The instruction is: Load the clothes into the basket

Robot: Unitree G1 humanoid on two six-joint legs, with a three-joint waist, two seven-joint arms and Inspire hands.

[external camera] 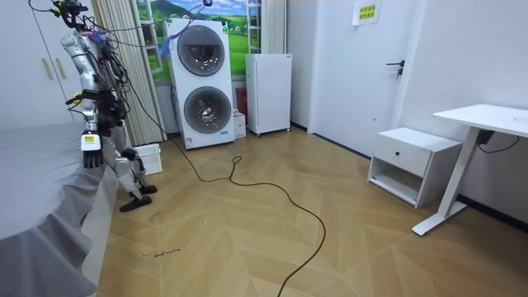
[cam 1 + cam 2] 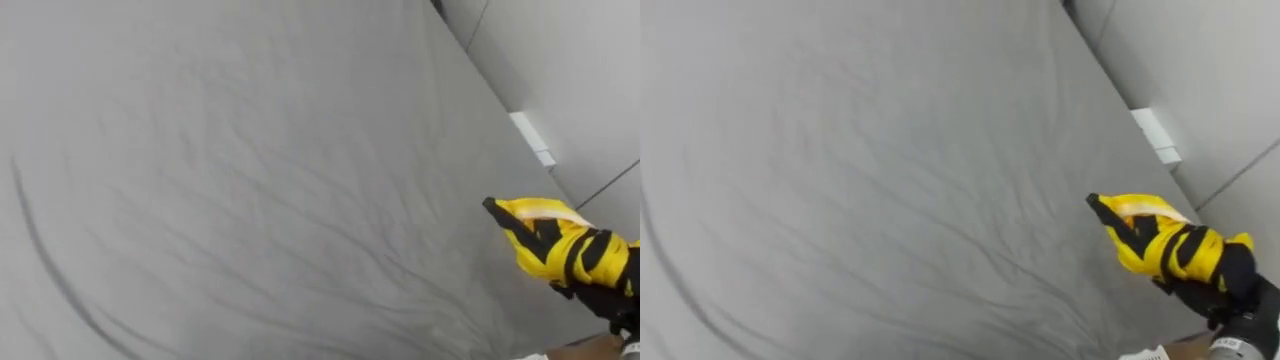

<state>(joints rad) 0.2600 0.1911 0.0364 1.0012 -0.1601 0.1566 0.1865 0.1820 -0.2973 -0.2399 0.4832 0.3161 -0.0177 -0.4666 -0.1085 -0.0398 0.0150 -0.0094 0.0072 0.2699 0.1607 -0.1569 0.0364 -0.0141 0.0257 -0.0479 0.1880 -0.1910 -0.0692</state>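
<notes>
Garment: there's your yellow-and-black garment [image 2: 1160, 245], down at 4 o'clock in the eye views, bunched up and lifted clear over the bedding, not in the basket yet.
Right hand: your right hand [image 2: 1230, 300] comes in from 5 o'clock, dark fingers curled tight round the garment's lower end; the loose end sticks out toward 10 o'clock.
Sheet: a creased grey sheet [image 2: 890, 180] spreads under the garment, running from 9 o'clock up to 1 o'clock, where it meets the pale wall [image 2: 1200, 70].
Left hand: in the room view your left hand [image 1: 91, 154] hangs at the robot's side by the bed [image 1: 41, 190]; its fingers are set wide open.
Stance: the robot stands against the bed's edge.
Basket: the white basket [image 1: 149, 158] sits on the floor just beside the robot's legs, at 9 o'clock in the room view.
Beyond: stacked washing machines [image 1: 202, 82] stand past the basket, toward 11 o'clock.
</notes>
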